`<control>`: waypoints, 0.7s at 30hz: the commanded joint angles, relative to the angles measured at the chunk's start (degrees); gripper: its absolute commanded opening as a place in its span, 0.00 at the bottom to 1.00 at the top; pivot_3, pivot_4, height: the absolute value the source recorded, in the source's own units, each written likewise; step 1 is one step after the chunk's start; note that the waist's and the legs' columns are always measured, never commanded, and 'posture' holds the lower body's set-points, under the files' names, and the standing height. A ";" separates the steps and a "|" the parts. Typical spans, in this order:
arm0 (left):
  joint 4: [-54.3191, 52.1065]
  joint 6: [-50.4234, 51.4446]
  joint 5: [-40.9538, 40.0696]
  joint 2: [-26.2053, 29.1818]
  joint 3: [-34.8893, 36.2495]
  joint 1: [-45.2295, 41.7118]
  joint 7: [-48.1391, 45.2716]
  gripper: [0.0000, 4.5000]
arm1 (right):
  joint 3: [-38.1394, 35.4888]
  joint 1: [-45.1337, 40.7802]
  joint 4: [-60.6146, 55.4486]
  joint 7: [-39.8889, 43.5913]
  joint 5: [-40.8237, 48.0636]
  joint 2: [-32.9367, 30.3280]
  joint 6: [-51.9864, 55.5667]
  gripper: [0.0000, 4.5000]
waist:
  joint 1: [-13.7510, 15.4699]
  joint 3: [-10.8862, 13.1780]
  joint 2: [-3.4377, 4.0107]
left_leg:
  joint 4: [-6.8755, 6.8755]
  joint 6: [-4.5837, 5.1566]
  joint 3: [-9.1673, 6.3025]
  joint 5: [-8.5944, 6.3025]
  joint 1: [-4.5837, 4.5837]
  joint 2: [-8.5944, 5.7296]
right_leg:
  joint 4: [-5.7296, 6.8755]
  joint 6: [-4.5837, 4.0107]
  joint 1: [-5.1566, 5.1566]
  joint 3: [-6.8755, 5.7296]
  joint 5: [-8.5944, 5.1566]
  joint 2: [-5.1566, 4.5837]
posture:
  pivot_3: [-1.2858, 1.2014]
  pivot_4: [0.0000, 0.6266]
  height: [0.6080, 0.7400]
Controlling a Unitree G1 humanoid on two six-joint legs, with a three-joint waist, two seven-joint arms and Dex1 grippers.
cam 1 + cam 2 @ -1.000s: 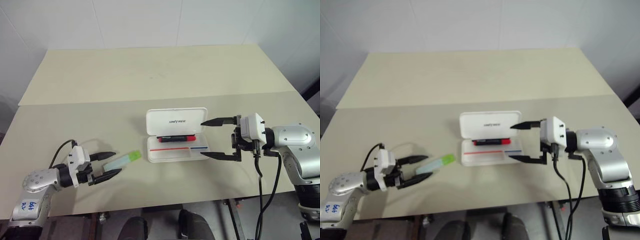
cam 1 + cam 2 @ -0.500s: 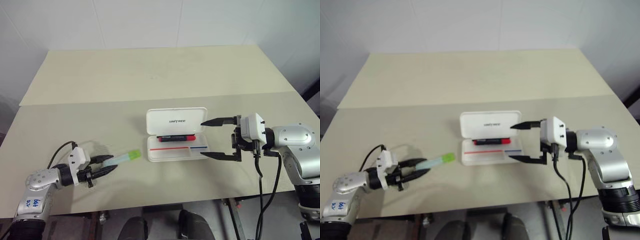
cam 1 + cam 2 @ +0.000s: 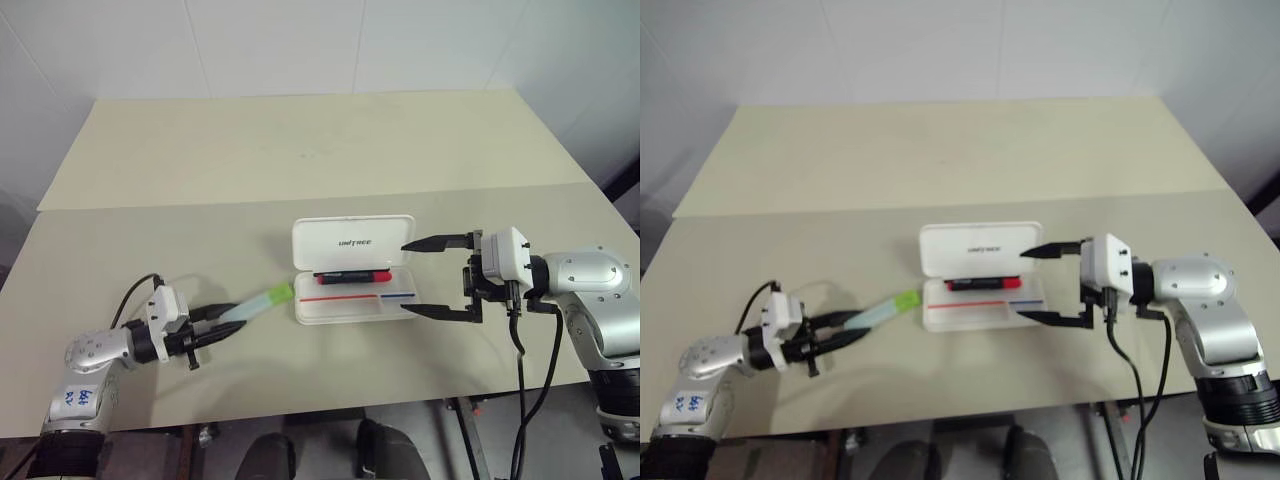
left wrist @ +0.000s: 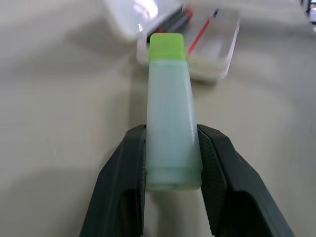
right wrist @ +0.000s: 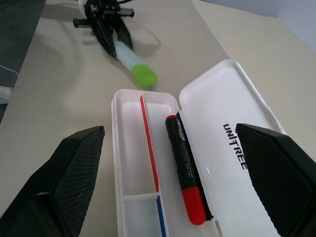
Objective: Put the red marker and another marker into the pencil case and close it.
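One open pencil case (image 3: 352,270) sits mid-table (image 3: 300,150), one red marker (image 3: 353,276) lying inside by its hinge. One green highlighter (image 3: 256,303) is pinched in the left gripper (image 3: 222,326), now lifted nearer the case's left end than before. The right gripper (image 3: 424,276) hangs wide at the case's right end, unmoved.

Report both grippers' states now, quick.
Left gripper: shut on the green highlighter, which points toward the pencil case.
Right gripper: jaws wide open, holding nothing, beside the case.
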 commanded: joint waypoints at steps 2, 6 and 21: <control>-6.98 4.15 -3.53 1.11 1.07 -4.35 1.30 0.24 | -1.12 0.02 0.40 0.31 0.52 -0.46 -1.25 1.00 | -0.01 -0.01 -0.02 | 0.02 0.00 0.01 0.00 0.00 0.00 | 0.00 0.00 0.01 0.01 0.00 0.00 | 0.52 0.24 1.00; -11.82 8.51 -3.51 1.22 -2.75 -9.06 0.91 0.24 | -1.55 0.37 0.97 0.64 0.41 -1.01 -1.73 1.00 | 0.04 -0.01 -0.02 | 0.02 0.00 0.02 0.00 0.01 0.00 | 0.00 0.00 0.01 0.01 0.00 0.01 | 0.52 0.24 1.00; -10.25 14.59 6.07 -5.51 -19.29 -15.74 4.93 0.24 | -5.73 4.62 -4.57 -3.30 1.68 -3.83 1.63 1.00 | 0.18 -0.02 -0.05 | 0.05 0.00 0.05 0.00 -0.02 -0.02 | -0.03 0.01 0.02 0.04 0.00 0.05 | 0.52 0.24 1.00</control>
